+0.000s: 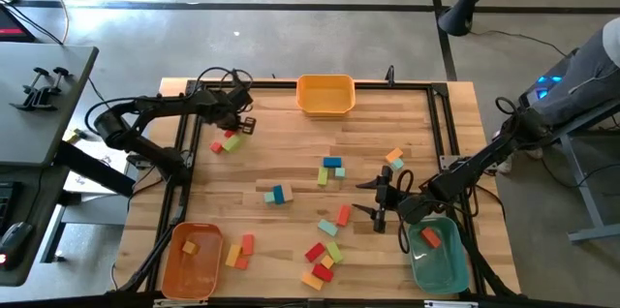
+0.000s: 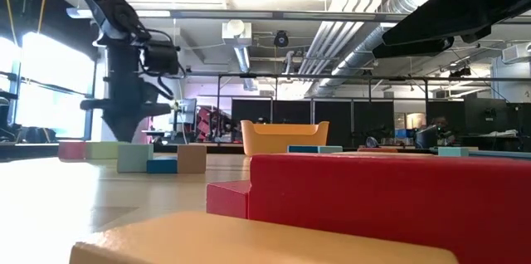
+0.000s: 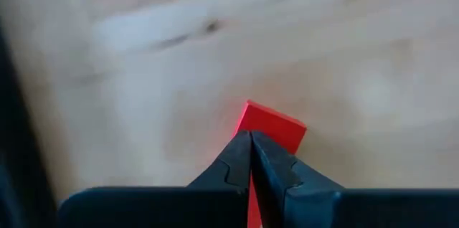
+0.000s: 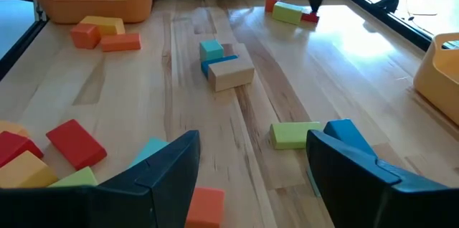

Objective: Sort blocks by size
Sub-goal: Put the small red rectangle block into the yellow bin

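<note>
**A:** Your left gripper (image 3: 250, 142) has its jaws pressed together, and the small flat red block (image 3: 272, 124) near the wooden worktop's (image 1: 291, 153) far left corner lies just past the tips. It looks missed, or caught only by a sliver.

**B:** So if I lift?

**A:** You likely come up empty, or it slips out on the way to a bin. Check before you move.

**B:** And my right gripper (image 4: 251, 163)?

**A:** Its jaws are spread and empty, hovering near the right edge by the teal plastic bin (image 1: 438, 255). The other coloured blocks (image 1: 332, 168) lie scattered mid-worktop, so a low sweep could knock them.
</note>
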{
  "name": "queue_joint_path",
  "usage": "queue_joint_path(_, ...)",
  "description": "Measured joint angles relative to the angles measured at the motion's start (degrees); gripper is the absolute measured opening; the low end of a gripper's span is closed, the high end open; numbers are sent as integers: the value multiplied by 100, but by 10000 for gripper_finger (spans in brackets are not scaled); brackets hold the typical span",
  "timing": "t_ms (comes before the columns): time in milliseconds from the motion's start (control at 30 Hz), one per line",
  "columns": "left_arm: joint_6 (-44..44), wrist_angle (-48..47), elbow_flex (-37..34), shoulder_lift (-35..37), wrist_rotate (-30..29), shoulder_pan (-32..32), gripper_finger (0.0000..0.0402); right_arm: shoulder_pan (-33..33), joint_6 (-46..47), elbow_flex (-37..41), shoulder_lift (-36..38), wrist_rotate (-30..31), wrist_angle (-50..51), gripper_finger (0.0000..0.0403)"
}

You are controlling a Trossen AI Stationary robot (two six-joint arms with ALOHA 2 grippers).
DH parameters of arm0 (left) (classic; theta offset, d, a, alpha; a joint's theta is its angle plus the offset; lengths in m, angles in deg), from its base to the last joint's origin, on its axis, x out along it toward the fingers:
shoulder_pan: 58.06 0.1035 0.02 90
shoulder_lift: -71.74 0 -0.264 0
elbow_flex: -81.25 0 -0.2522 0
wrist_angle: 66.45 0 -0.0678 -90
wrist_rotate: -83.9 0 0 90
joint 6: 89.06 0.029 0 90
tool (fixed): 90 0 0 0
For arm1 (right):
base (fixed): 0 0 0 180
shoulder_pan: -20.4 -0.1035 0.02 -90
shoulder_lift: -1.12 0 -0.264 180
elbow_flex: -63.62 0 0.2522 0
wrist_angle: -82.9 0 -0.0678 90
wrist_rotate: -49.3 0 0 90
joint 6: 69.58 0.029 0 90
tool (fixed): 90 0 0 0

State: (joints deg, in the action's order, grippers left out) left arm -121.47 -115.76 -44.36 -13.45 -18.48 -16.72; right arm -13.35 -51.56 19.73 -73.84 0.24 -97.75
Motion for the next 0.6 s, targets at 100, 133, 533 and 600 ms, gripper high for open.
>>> queue_joint_path(100,226,607,75,-31,385,-9,1,0,0,0,0,1,0,252)
queue_joint_path(133,296,808,66,-37,587,-35,0,0,0,0,0,0,0,252)
queue_joint_path(533,458,2476,94,-966,1750,-1055,0,0,122,0,0,-7,18,252)
queue_joint_path(600,467,2710,95,-1031,2010,-1302,0,0,122,0,0,-45,18,252)
